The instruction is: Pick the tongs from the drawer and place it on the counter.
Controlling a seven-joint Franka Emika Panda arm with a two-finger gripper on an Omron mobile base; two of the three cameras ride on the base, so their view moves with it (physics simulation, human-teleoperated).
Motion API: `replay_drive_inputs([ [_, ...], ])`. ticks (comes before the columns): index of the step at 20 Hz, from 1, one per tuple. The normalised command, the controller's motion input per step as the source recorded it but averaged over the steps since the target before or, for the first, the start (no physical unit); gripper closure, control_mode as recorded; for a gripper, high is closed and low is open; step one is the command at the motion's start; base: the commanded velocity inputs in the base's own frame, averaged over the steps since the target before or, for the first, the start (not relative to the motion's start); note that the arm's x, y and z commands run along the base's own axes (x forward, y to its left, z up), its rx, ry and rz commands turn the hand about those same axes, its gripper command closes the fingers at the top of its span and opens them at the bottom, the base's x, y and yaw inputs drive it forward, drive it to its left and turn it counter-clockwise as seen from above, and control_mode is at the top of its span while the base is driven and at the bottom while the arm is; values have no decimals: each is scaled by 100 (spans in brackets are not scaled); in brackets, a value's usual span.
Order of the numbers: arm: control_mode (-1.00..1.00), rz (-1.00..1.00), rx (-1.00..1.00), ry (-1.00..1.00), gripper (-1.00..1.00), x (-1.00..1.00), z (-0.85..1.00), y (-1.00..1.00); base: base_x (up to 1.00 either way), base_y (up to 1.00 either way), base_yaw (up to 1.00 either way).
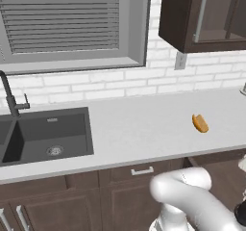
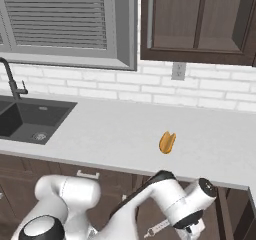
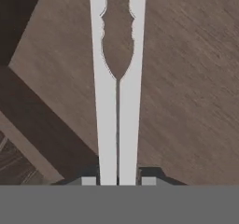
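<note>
Jaws clamped tight on the tongs (image 3: 116,101), one small dark fingertip (image 3: 87,180) pressed against each side of the two pale metal arms. The tongs run straight away from the hand; arms nearly touching along most of the length, then parting into a scalloped, leaf-shaped gap near the far tips. Behind them in the hand view is the brown wood-grain inside of the drawer (image 3: 186,78), with a darker wall crossing the left side (cannot tell if the tongs touch the floor or hang just above it).

In the right base view the gripper (image 2: 192,229) sits low, below the front edge of the worktop (image 2: 100,134), and a thin silvery end of the tongs (image 2: 157,228) pokes out left of the hand. White arm reaches down in front of the dark lower cabinets.

On the worktop: a small orange oval food item (image 2: 167,142), well right of the dark grey sink (image 2: 30,119) and its black faucet (image 2: 12,86). No readable writing or labels anywhere. Brick wall, blinds, wall outlet (image 2: 178,70), glass-fronted wall cabinet (image 2: 200,19) above.
</note>
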Motion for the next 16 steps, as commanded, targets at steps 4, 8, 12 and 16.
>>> replay_drive_inputs([
  [4,-100,-3,-17,-11,100,47,100,88,0,0,0],
  [8,-100,0,-17,-5,100,34,100,98,0,0,0],
  [12,-100,0,-13,-1,100,50,100,100,0,0,0],
  [16,-100,0,-17,0,100,87,100,100,0,0,0],
])
